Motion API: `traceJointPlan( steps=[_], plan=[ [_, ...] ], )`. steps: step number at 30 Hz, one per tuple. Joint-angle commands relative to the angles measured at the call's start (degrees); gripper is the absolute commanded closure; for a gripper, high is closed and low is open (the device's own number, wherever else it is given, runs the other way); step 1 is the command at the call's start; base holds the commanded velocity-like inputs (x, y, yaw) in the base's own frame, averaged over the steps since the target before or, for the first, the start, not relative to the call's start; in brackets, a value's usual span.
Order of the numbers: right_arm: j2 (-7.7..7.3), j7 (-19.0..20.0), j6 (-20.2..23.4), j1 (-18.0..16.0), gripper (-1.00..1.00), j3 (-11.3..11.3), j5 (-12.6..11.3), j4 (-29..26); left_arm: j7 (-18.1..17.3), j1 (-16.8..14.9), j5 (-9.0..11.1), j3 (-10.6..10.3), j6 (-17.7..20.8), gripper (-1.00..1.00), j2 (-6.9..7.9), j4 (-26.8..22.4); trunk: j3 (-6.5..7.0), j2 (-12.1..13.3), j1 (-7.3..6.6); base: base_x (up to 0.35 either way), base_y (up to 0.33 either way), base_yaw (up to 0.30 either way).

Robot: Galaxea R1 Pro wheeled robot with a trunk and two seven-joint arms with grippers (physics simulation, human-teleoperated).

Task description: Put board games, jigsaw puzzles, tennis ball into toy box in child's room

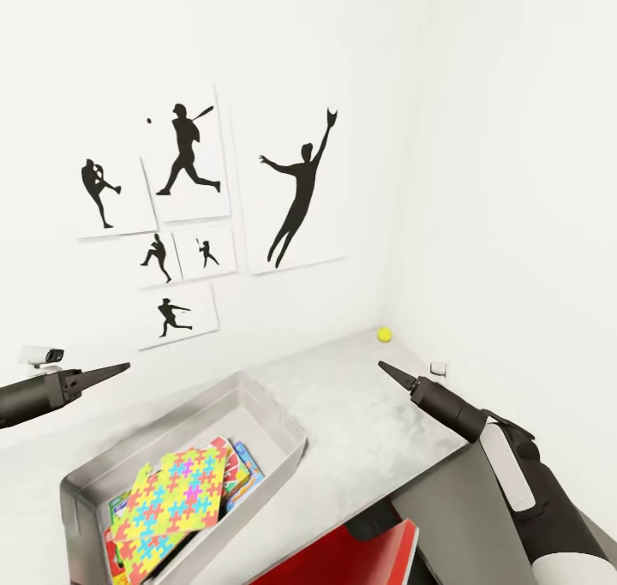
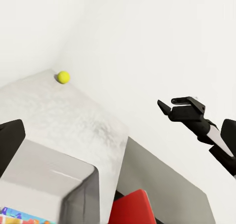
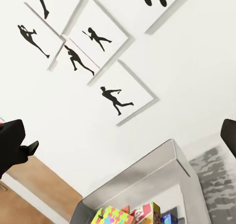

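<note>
Toy box [image 1: 274, 414] sits on the pale grey tabletop [image 1: 377, 414] as the landmark, and a jigsaw puzzle [image 1: 176, 495] of yellow, red, blue and green pieces lies tilted on top of the pile inside it. Under that puzzle the edges of other flat things poke out, too covered to tell apart; the right wrist view shows a red-and-white printed corner among them, its lettering too small to read. The box's near end is cut off by the head view's lower edge. Well beyond the toy box, in the tabletop's far corner by the two walls, rests the tennis ball [image 1: 385, 334], apart from everything else. The left tool [image 1: 116, 368] hovers above and beside the box's far left corner, and the right tool [image 1: 390, 371] hangs over the bare tabletop between box and ball; each looks like a single dark point from the head, with nothing in it, and I cannot tell how far either is spread. Below the box, past the tabletop's front edge, a red shape [image 1: 343, 559] shows, partly hidden and hard to identify. Black baseball silhouette prints [image 1: 296, 187] hang on the wall behind the box.
</note>
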Motion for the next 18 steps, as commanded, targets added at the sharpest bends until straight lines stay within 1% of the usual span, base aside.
traceJointPlan(
  steps=[1, 15, 18],
  plan=[
    [-0.01, 0.02, 0.41, -0.05, -1.0, -0.02, -0.33, 0.0, -0.26, -0.06, -0.08, 0.01, 0.61, -1.0, 0.01, 0.0, -0.13, -0.13, 0.04, 0.007, 0.0, 0.032],
    [-0.01, 0.03, 0.41, -0.05, -1.0, -0.02, -0.33, 0.0, -0.26, -0.06, -0.08, 0.05, 0.6, -1.0, 0.01, 0.0, -0.13, -0.13, 0.04, 0.027, 0.0, 0.007],
    [-0.01, 0.02, 0.41, -0.05, -1.0, -0.02, -0.33, 0.0, -0.26, -0.06, -0.08, -0.05, 0.6, -1.0, 0.01, 0.0, -0.13, -0.13, 0.04, 0.056, 0.017, 0.067]
  ],
)
